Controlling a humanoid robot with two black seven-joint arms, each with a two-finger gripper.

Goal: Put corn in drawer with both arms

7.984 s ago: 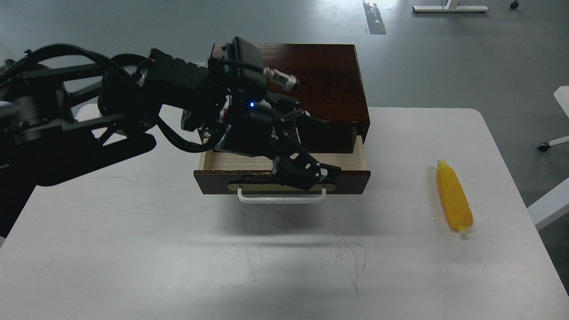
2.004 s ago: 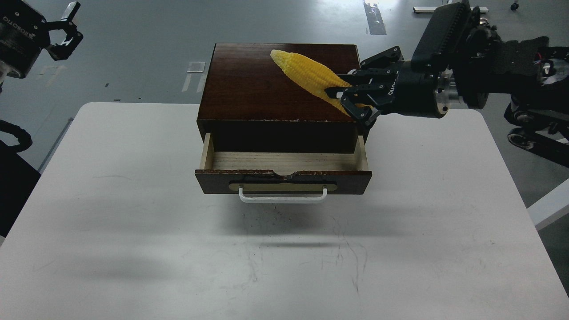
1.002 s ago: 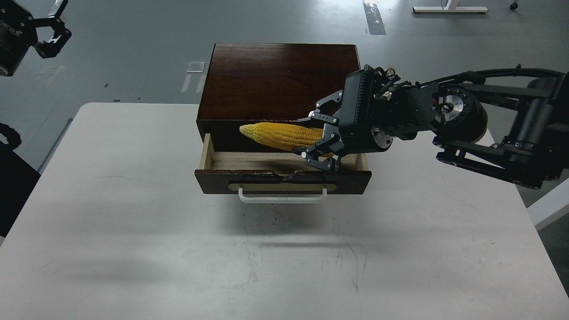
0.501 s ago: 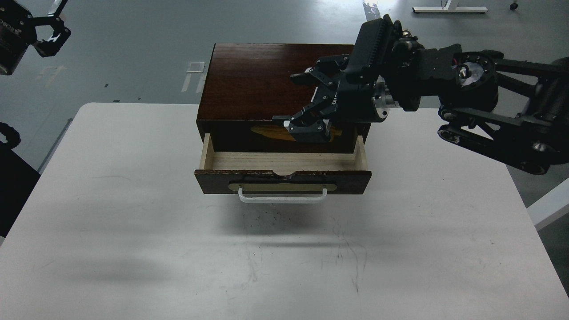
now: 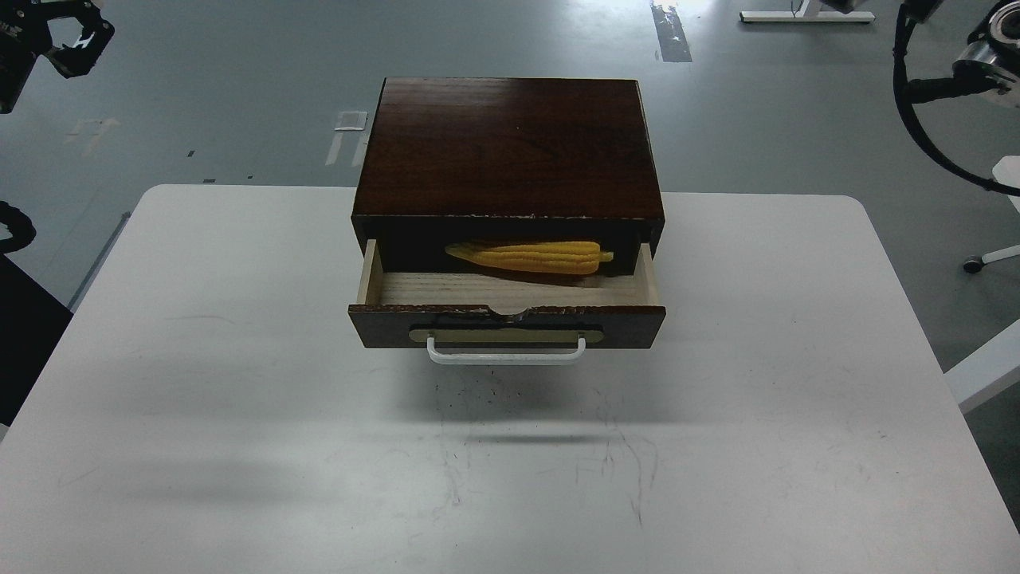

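Corn [image 5: 528, 257] lies inside open drawer [image 5: 507, 307]; left end effector [image 5: 70, 40] at 10 o'clock appears spread, right mostly unseen; push handle [image 5: 505, 352] squarely toward 12 o'clock.

Yellow corn [image 5: 527, 257] lies lengthwise at the open drawer's [image 5: 510, 288] back.

The corn [image 5: 527, 257] is bright yellow, ribbed with rows of kernels, and turns a duller orange-yellow where the shadow of the box falls on it; the drawer [image 5: 507, 307] has a pale, grained wood floor, a dark reddish-brown front chipped pale along its top edge, a beige oval plate [image 5: 505, 336] and a white bar handle [image 5: 505, 355]. The wooden box [image 5: 508, 147] is glossy dark brown with reddish grain. The table [image 5: 239, 446] is white with fine dark scratches and specks, the floor [image 5: 239, 96] grey, and the left gripper [image 5: 68, 40] black.
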